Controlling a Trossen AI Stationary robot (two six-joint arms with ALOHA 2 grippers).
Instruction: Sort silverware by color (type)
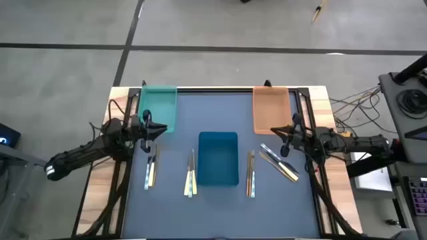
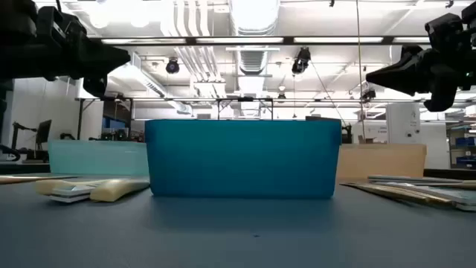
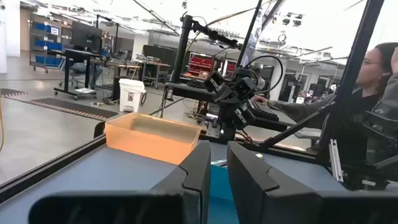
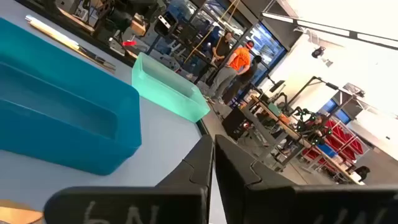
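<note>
Middle tray (image 1: 218,158) at tabletop (image 1: 220,213) centre. Two trays (image 1: 159,109) (image 1: 271,110) at 11 and 1. Silverware (image 1: 191,175) at 9 and 3.

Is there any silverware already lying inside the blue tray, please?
No; in the high view the blue tray shows only its bare floor, and the silverware lies on the mat beside it.

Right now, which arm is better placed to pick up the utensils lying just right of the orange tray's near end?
The right arm. Its pincer hangs directly beside that loose pile of utensils, below the orange tray. The left pincer sits across the table by the teal tray, with the blue tray between.
</note>
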